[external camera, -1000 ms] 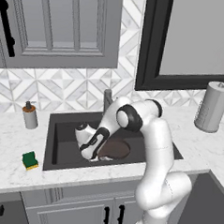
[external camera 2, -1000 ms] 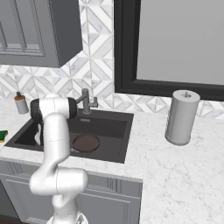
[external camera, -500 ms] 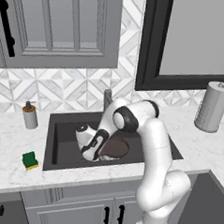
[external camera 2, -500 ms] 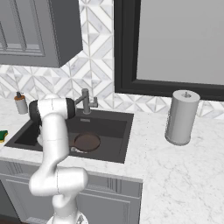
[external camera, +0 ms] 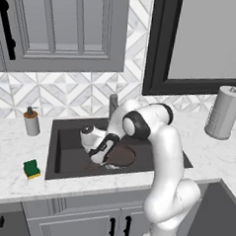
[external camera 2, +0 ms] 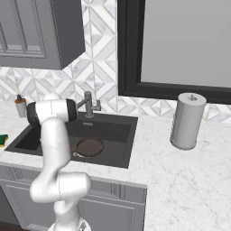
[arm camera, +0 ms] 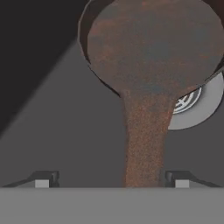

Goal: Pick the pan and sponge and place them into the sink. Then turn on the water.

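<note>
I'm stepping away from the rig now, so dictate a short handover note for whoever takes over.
Gripper: open, fingers apart on either side of the pan handle, low in the sink.
Pan: in the sink, lying over the drain. Done.
Sponge: on the counter to the left of the sink. To be picked and placed in the sink.
Faucet: no water running; turn on last.

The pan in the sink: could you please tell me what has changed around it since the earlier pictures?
The gripper has let go of the pan: its jaws now stand open on either side of the handle, and the pan lies in the sink over the drain. The arm has barely shifted. The sponge stays on the counter left of the sink; the faucet, soap dispenser and paper towel roll are unmoved.
</note>
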